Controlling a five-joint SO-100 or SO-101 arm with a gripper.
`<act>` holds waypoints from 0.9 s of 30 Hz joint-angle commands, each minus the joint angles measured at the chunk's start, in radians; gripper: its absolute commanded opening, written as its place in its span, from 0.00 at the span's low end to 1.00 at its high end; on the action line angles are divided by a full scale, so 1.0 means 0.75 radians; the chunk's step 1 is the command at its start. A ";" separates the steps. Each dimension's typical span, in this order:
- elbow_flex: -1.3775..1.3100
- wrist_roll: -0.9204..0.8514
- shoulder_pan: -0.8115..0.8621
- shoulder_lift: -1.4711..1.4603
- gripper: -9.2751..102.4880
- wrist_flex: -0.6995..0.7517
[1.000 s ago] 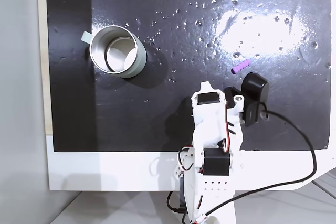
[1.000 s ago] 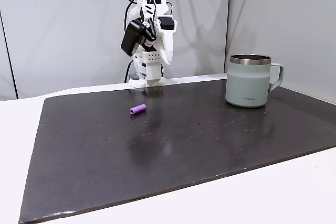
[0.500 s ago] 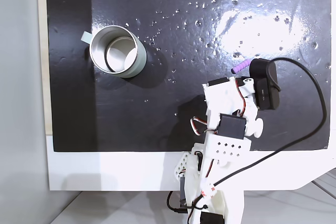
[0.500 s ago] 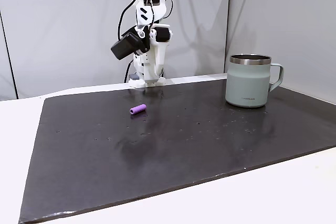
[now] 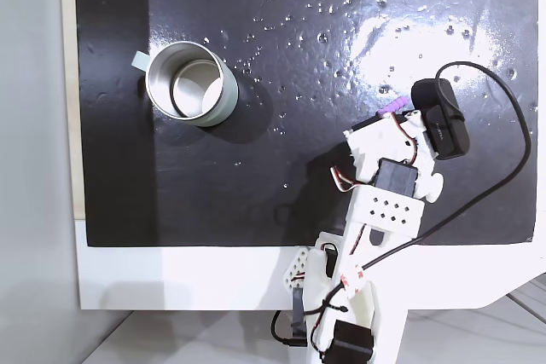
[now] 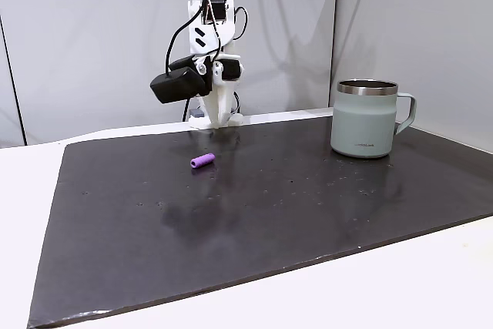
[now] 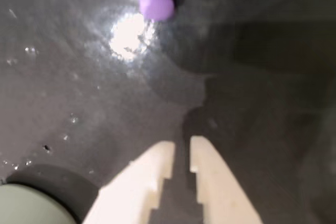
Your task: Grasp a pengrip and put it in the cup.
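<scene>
Above pengrip (image 6: 202, 160), claw (image 7: 181, 149) nearly closed, empty

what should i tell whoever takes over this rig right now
Claw: empty, its two fingers nearly together, hanging above the mat with nothing between them.
Pengrip: lying loose on the black mat, ahead of the claw in the wrist view, not touched.
Cup: upright at the mat's far side, well apart from the pengrip; nothing visible inside from above.
Done: nothing grasped yet.
Left: open, lower onto the pengrip, grasp, carry to the cup, drop.
</scene>
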 commanded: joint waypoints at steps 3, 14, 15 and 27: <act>-0.121 -0.094 0.076 -0.039 0.24 -0.084; -0.225 -0.194 0.174 -0.196 0.27 -0.164; -0.237 -0.198 0.182 -0.221 0.27 -0.180; -0.456 -0.196 0.198 -0.558 0.27 -0.209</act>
